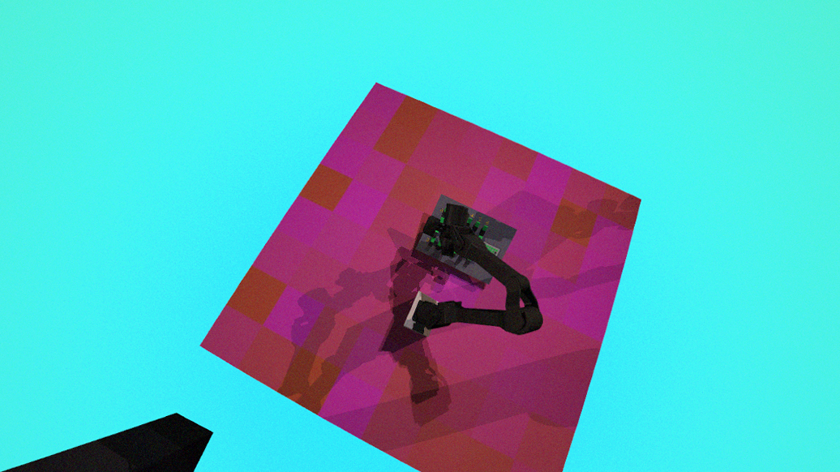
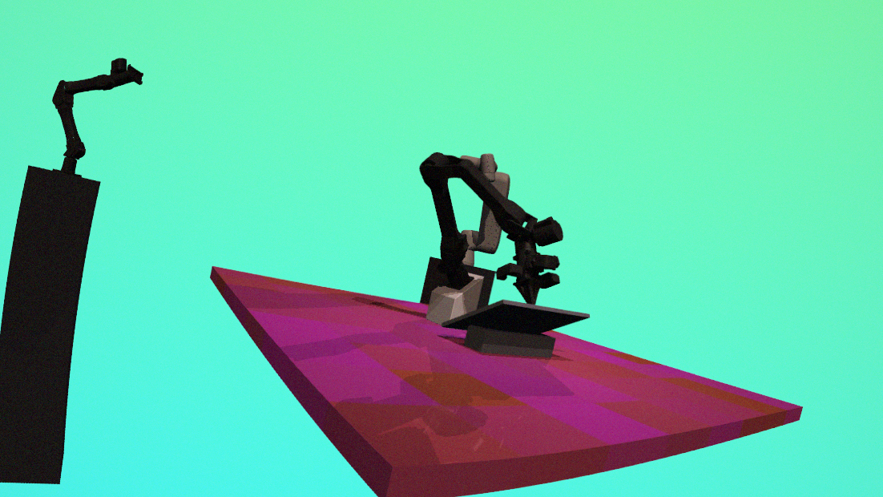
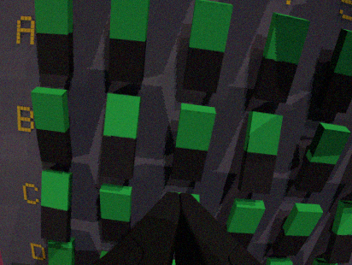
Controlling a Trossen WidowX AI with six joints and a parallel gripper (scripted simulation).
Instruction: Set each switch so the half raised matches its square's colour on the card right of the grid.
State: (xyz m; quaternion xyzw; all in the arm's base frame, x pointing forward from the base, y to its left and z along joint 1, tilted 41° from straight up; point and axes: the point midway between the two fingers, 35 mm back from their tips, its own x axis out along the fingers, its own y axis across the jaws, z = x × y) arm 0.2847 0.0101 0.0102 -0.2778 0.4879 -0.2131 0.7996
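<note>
A patchwork bench [image 1: 335, 231] [image 2: 493, 407] in magenta, crimson and rusty orange stands against a plain backdrop, bright cyan from above and, in the exterior view, turning from turquoise low down to lime green at the upper right. Its slab has a thick, darker edge. Broad, overlapping shadows cross the patches. Off to one side, apart from the bench, rises a tall black pedestal [image 2: 37, 309], its face almost unlit.
</note>
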